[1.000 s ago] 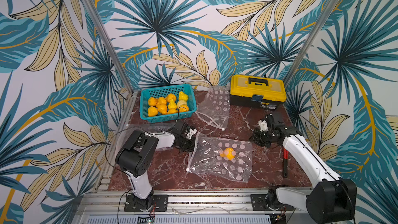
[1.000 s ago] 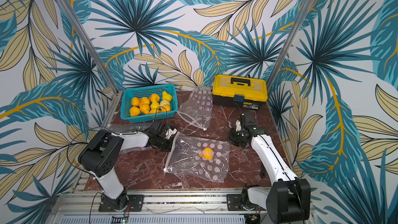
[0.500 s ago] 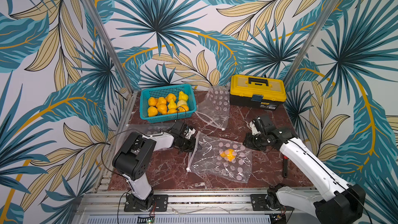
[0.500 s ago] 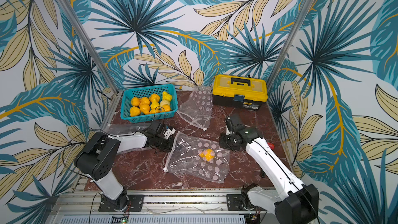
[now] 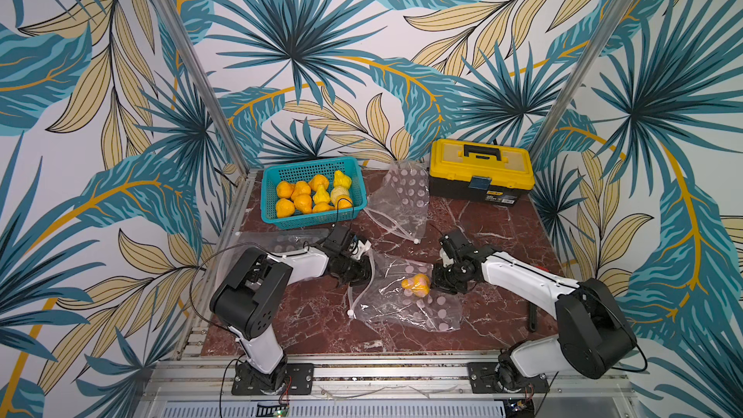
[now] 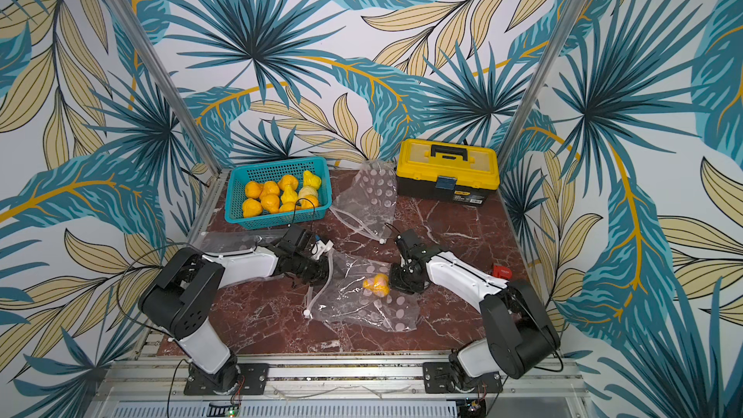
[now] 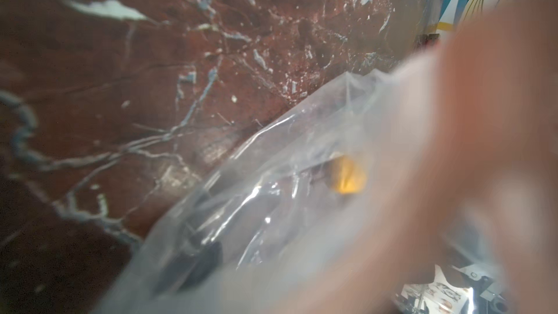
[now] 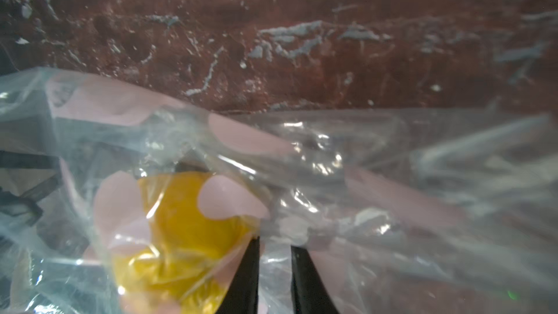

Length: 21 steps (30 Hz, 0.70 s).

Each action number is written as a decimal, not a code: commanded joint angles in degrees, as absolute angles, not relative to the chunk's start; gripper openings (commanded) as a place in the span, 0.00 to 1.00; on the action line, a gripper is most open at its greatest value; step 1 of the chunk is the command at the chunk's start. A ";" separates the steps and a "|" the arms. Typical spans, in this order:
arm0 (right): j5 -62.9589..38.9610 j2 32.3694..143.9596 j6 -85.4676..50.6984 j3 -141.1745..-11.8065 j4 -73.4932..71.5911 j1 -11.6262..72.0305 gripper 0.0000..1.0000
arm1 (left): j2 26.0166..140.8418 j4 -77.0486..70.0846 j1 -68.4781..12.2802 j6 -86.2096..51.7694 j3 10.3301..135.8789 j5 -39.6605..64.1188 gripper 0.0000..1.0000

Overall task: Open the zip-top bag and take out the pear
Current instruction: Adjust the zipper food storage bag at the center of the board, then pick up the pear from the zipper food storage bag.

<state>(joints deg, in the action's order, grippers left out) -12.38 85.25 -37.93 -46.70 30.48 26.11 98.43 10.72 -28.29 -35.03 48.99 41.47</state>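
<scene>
Right gripper [image 8: 274, 244] (seemingly pinching bag [image 5: 402, 307]) has reached pear [image 8: 184, 237].

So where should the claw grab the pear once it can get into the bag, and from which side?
Probably across the pear's rounded body, entering from the bag's zip edge beside the left claw. The pear lies on its side under loose film, and the plastic covers it on every other side.
</scene>
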 commanded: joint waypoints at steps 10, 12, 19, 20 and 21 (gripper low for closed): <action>-17.48 95.83 -39.55 -48.90 19.73 29.48 0.18 | 101.02 10.82 -34.13 -35.58 55.63 41.66 0.71; -17.55 96.30 -39.64 -49.35 19.50 30.01 0.17 | 101.72 10.82 -35.15 -35.84 56.61 41.65 0.72; -17.75 96.94 -39.93 -50.05 18.66 30.64 0.16 | 103.92 11.03 -38.10 -36.23 57.72 40.23 0.73; -17.71 96.94 -39.94 -50.10 18.64 30.65 0.15 | 104.13 11.73 -38.58 -35.97 57.87 39.24 0.73; -17.73 96.94 -39.97 -50.19 18.66 30.65 0.15 | 104.31 12.58 -38.90 -35.67 58.06 38.24 0.73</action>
<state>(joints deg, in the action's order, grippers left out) -17.26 95.55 -39.46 -49.74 19.42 30.06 103.28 11.20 -37.65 -36.05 56.66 40.14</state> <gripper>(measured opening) 0.155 0.727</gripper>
